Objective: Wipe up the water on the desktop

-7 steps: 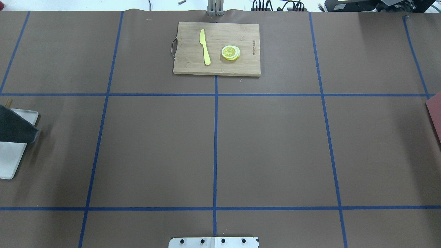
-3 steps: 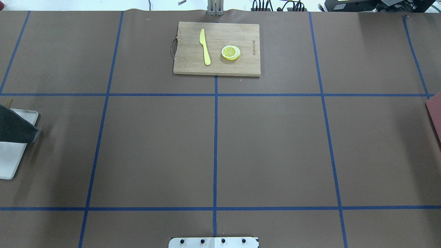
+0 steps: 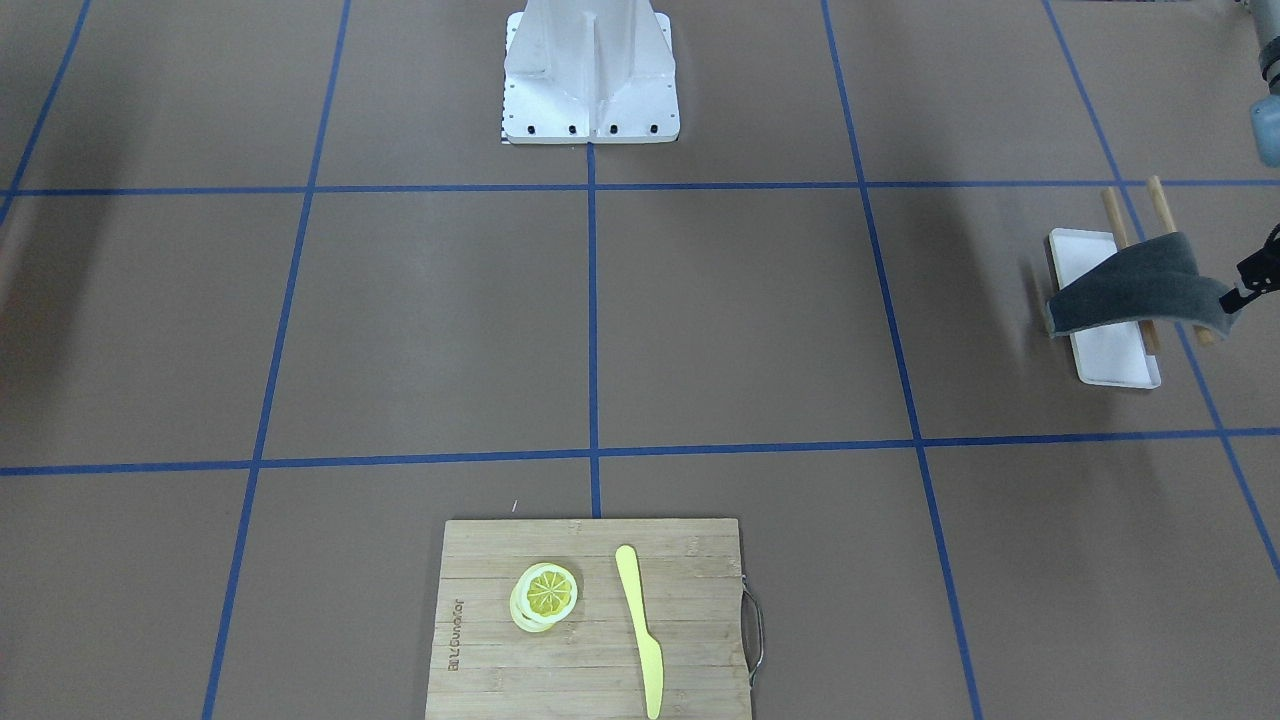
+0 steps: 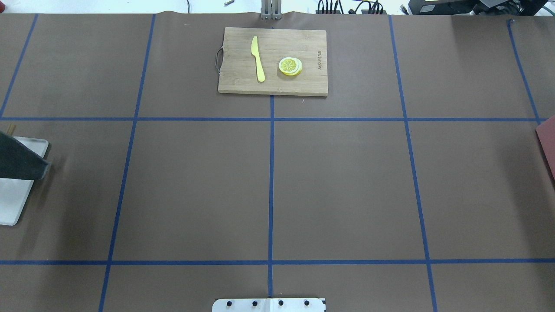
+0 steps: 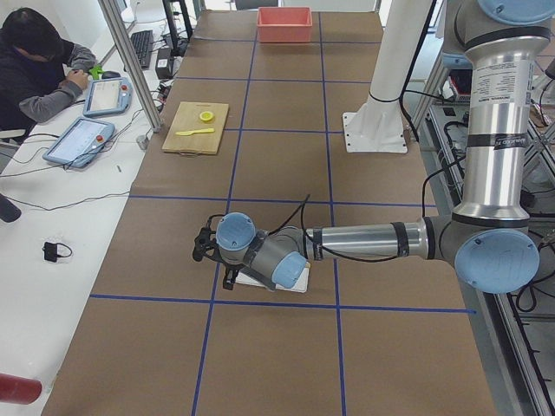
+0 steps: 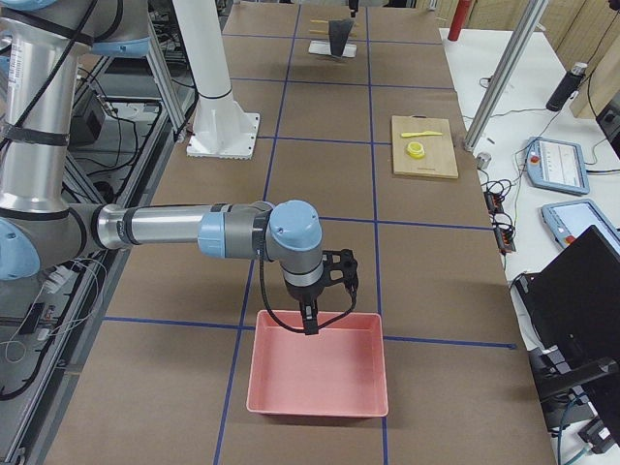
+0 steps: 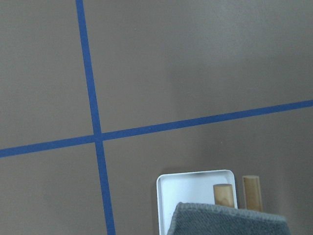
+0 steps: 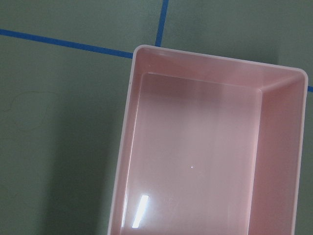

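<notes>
the left gripper (image 3: 1243, 285), at the edge of the front-facing view, is open near one end of the grey cloth (image 3: 1130, 285), which hangs over the white tray (image 3: 1105, 360) and two wooden sticks (image 3: 1160, 205); the desktop (image 3: 750, 320) lies brown and taped under everything, with no sure puddle on it; in the overhead view only the cloth's corner shows, and against one second ago it has hardly shifted, so wiping is, i judge, not yet begun; the left side view shows the near arm stretched low; only the right side view shows the right gripper (image 6: 312, 325), above the pink bin (image 6: 291, 383); spread or pressed together, i cannot tell.
</notes>
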Robot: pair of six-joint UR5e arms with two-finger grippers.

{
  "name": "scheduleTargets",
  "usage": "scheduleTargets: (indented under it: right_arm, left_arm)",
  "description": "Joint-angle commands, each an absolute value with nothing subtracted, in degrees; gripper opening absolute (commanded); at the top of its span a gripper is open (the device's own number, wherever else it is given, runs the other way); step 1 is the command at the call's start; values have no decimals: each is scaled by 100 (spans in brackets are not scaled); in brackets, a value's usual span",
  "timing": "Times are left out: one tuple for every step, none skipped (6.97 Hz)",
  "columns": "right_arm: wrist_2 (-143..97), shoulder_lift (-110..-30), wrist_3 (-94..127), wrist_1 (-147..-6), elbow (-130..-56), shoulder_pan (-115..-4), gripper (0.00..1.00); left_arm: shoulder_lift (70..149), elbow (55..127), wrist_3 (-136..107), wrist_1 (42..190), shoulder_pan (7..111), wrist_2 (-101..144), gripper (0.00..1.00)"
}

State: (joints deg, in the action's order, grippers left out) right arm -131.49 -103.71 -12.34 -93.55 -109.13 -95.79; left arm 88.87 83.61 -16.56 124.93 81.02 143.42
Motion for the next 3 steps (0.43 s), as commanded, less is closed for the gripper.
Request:
scheduleTargets:
  right_arm:
    - [-13140,-10371,-1230,-9343,-10942,-9580,100]
    - [-13140,-10371,-1230,-9343,-10951,-9580,100]
    - [-13140,-10362,-1230,-9334,-10951,-9580,100]
  left_arm:
    - [8903,8332,-1774,12559,8086,14913,80]
    - [8903,8315,-1775,12560,8086,14915,69]
    - [8895,8288,-1775,12568,8086,14924,66]
